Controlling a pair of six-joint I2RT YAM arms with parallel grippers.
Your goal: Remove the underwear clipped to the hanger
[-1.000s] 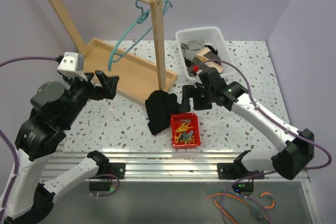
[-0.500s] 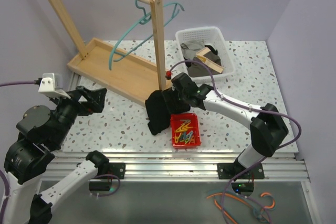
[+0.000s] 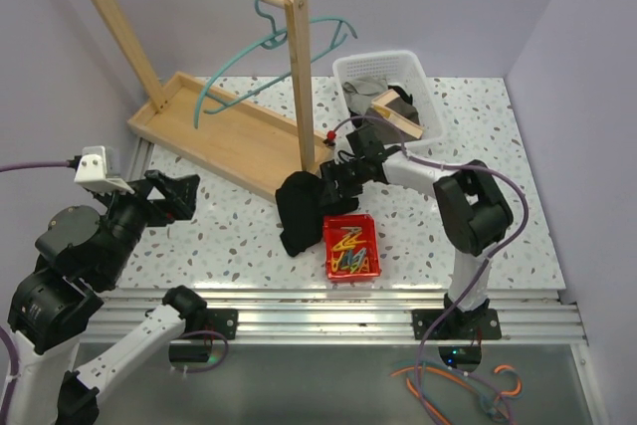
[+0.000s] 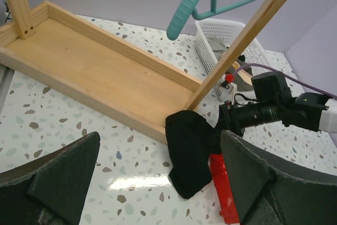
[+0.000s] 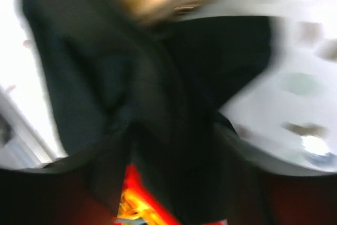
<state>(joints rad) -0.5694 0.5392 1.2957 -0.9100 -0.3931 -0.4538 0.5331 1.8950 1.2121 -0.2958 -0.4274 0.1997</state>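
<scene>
Underwear lies crumpled on the counter at the rack's foot. Your right gripper meets it, whether pinching you cannot tell. Left gripper is spread wide, left of the rack; the hanger hangs from its bar.

1. Red tray w/ bright clips: just beside the right pincer, on its near side.
2. White basket w/ grey & tan cloths: behind the right pincer, a bit to its right.
3. Wood rack: its post stands close by the right pincer, on the left. Its flat base lies ahead of the left pincer.
4. Speckled table: under both pincers.
5. Orange & grey wires: far back toward the near edge, well apart from both.
</scene>
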